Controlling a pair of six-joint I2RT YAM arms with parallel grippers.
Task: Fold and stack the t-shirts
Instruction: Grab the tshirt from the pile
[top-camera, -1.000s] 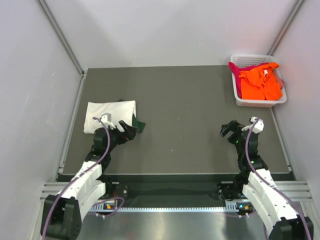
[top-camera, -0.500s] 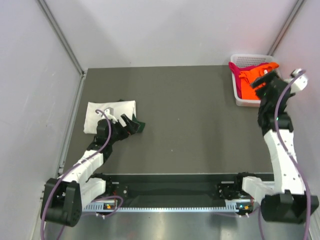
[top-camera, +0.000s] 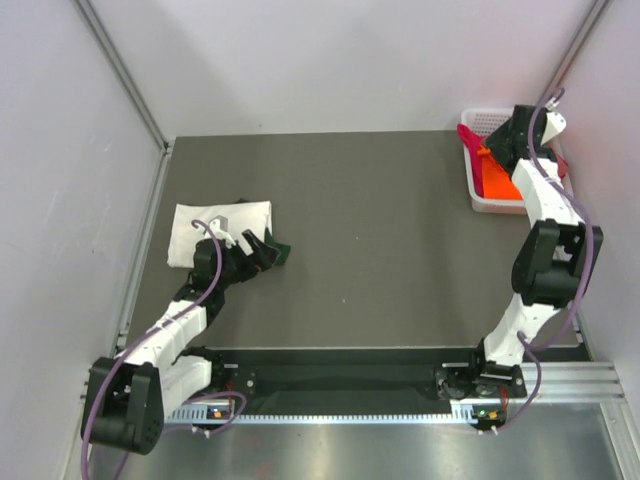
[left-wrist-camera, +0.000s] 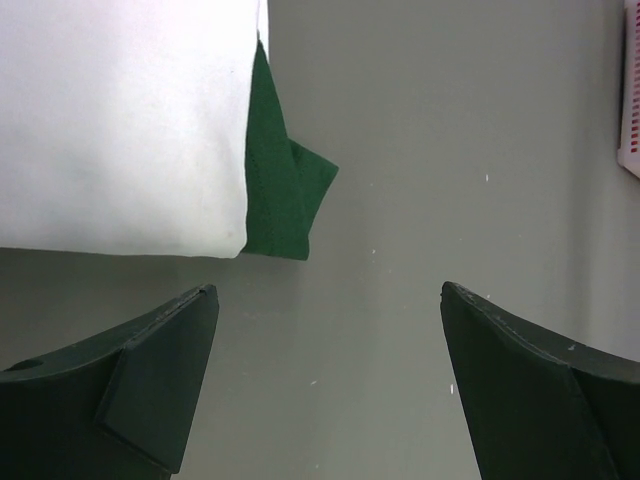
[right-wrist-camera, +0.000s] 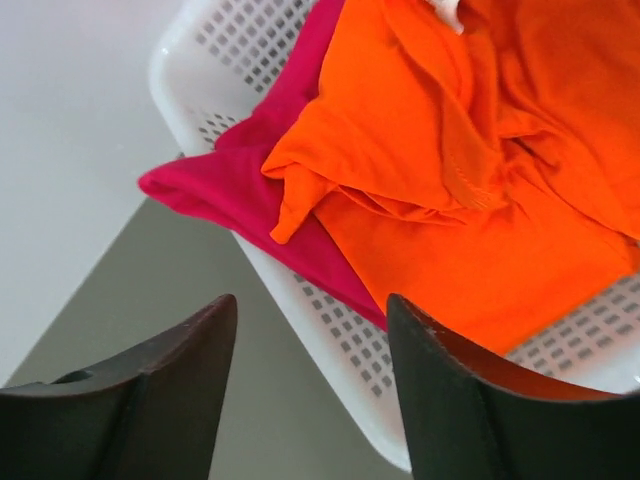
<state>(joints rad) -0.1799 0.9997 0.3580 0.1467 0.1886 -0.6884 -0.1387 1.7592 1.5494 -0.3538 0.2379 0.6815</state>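
A folded cream-white t-shirt (top-camera: 220, 232) lies at the left of the table, and a dark green garment (top-camera: 281, 250) pokes out from under its right edge. My left gripper (top-camera: 262, 245) hovers just right of them, open and empty. In the left wrist view the white t-shirt (left-wrist-camera: 120, 120) and green cloth (left-wrist-camera: 285, 190) lie beyond the left gripper (left-wrist-camera: 328, 290). An orange t-shirt (right-wrist-camera: 470, 180) lies crumpled on a crimson one (right-wrist-camera: 230, 180) in the basket. My right gripper (right-wrist-camera: 312, 300) hangs over the basket's left rim, jaws apart, holding nothing.
The white lattice basket (top-camera: 495, 207) stands at the table's far right corner, its rim (right-wrist-camera: 340, 340) right under my right fingers. The right arm stretches far out along the right side. Grey walls close in on three sides of the dark table (top-camera: 380, 230).
My right arm has swung from the near right of the table up and out over the basket, and its jaws have narrowed. The left arm shifted slightly and stays open by the folded t-shirt.
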